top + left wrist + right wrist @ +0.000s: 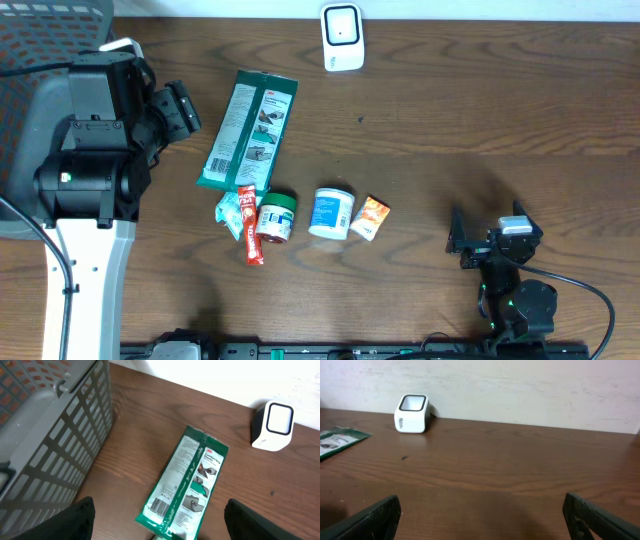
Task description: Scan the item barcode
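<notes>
Left pincer [192,108] wide open, empty, at green packet's [248,130] 9 o'clock. Packet flat on desk [450,120], long axis 1–7 o'clock, barcode [159,506] at 7 end. Scanner [343,37] at desk's 12 edge. Jar [276,217], tub [331,212] at packet's 5. Right pincer [458,240] wide open, empty.

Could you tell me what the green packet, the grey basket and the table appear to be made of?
Green packet: glossy plastic film, crimped seam.
Grey basket: likely moulded plastic, matte lattice wall.
Table: wood or wood-look laminate, dark grain.

This looks like a mock shop checkout: a white barcode scanner [342,37] stands on a wood-grain table [480,110], with a grey mesh basket [55,435] beside a green retail packet [248,130].
</notes>
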### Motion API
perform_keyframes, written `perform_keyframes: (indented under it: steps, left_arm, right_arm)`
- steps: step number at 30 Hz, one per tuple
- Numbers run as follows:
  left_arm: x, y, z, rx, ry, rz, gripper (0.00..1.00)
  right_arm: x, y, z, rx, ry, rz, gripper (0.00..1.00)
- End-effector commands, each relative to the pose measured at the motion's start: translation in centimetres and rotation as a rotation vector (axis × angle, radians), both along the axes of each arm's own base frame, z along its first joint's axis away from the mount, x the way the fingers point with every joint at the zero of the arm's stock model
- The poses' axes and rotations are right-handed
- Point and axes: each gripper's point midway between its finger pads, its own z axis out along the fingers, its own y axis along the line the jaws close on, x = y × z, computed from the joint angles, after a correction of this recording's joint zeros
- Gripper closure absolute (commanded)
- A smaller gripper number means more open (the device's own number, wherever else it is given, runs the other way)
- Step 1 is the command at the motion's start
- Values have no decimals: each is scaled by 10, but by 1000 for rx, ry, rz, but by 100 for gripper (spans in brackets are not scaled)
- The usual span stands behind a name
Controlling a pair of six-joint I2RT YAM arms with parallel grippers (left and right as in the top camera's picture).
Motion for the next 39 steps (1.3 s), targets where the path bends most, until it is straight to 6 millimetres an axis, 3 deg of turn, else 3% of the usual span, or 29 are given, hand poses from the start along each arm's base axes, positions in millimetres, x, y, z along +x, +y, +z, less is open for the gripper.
perform_keyframes:
  steps: [1,22,30,35,39]
  left_arm:
    - [-1,3,10,15,-24,2,20]
    - [-1,3,10,15,-24,2,20]
    - [-1,3,10,15,-24,2,20]
    - [-1,3,10,15,-24,2,20]
    - [-1,3,10,15,-24,2,20]
  right_arm:
    - [0,-2,-1,-4,2,-6,1]
    - [0,-2,0,-2,-1,-5,1]
    - [-4,27,3,40,-9,156,1]
    - [-6,34,13,145,-10,193,1]
    - [-15,36,52,182,-34,210,1]
